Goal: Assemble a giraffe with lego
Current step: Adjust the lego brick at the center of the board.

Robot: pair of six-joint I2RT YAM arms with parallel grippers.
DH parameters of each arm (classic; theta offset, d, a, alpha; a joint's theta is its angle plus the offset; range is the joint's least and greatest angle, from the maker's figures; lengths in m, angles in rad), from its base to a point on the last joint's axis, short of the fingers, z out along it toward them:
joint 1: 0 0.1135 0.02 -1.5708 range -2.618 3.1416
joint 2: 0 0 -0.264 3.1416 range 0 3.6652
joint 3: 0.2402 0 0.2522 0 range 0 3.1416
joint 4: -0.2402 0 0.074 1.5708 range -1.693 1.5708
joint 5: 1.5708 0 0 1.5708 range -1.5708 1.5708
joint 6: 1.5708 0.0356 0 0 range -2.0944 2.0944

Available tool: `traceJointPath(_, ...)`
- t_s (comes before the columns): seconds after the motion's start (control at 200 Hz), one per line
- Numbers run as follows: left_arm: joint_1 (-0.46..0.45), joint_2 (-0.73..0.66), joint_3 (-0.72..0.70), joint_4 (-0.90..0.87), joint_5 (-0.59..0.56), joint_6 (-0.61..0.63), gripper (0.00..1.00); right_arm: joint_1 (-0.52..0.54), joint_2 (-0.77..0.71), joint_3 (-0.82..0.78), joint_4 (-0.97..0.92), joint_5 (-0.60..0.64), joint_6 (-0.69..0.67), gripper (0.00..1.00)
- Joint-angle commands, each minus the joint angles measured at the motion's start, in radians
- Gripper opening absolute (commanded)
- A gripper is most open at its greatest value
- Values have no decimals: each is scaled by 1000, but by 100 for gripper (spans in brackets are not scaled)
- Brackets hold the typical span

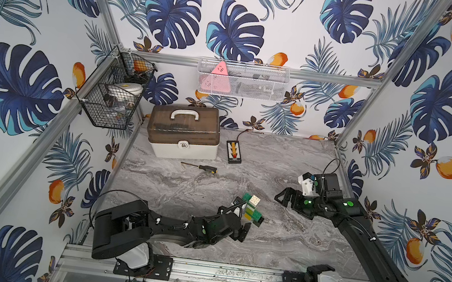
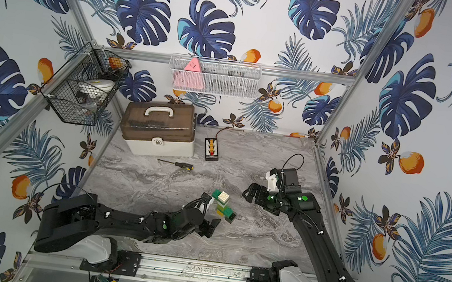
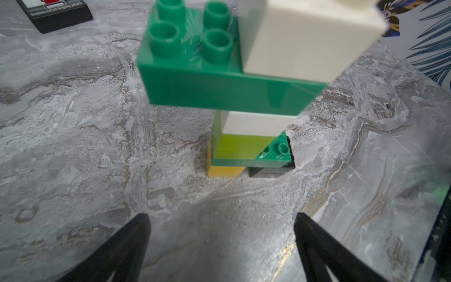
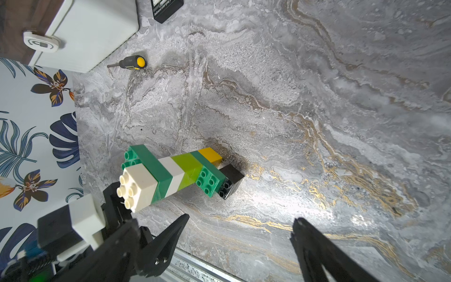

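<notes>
Giraffe (image 1: 251, 209) upright on desk (image 1: 289, 161), centre-front. Left pincer (image 1: 241, 218) just left of giraffe, not touching. Right pincer (image 1: 280, 198) right of giraffe, slightly behind, apart. Screwdriver (image 1: 204, 168) flat on desk behind giraffe, leftward. Case (image 1: 183, 133) in back-left corner, behind screwdriver. Flat box (image 1: 233, 151) just right of case, cord running to back wall. Wire basket (image 1: 113, 90) on left wall, above corner. Mesh basket (image 1: 241, 79) on back wall, above case and flat box.

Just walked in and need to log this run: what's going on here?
A lego giraffe stands upright on the marble table, fully stacked: yellow and black legs, green body, lime-white neck, green-white head. The left gripper is open close beside it; the right gripper is open farther off. Neither holds anything.
</notes>
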Motion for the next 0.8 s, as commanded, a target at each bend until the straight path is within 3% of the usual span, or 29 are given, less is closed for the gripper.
traceJointPath(0.0,-3,35,-19,239,-58,8,94,1,-10,-5,-11,-3,-21,100)
traceJointPath(0.165,-7,92,-39,365,-64,14,91,1,-14,6,-33,11,-37,100)
traceJointPath(0.796,-10,197,-52,578,-59,37,72,2,-83,-33,-52,28,-3,100)
